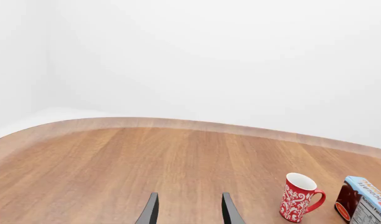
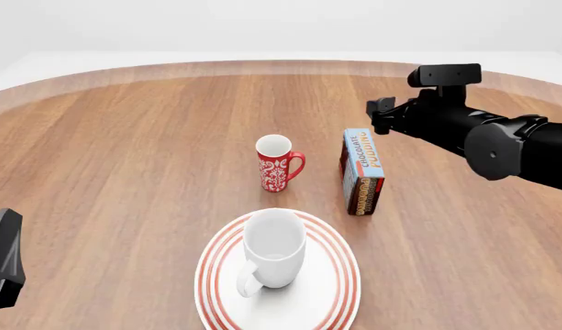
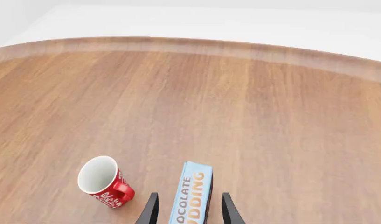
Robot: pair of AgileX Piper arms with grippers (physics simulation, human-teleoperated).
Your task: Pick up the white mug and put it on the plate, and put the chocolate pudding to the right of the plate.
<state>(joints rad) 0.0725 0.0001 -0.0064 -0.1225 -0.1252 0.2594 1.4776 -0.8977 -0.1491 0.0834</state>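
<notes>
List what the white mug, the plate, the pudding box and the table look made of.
White mug: glazed ceramic, judging by its glossy, plain white surface.
Plate: likely the same glazed ceramic, smooth with painted red rings.
Pudding box: printed cardboard, with flat faces and sharp edges.
Table: wood or wood veneer, with visible grain and a satin sheen.

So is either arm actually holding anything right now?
No. The left end effector is open over bare table. The right end effector is open, its fingers above the chocolate pudding box's far end, not visibly clamped. The white mug sits on the plate.
</notes>
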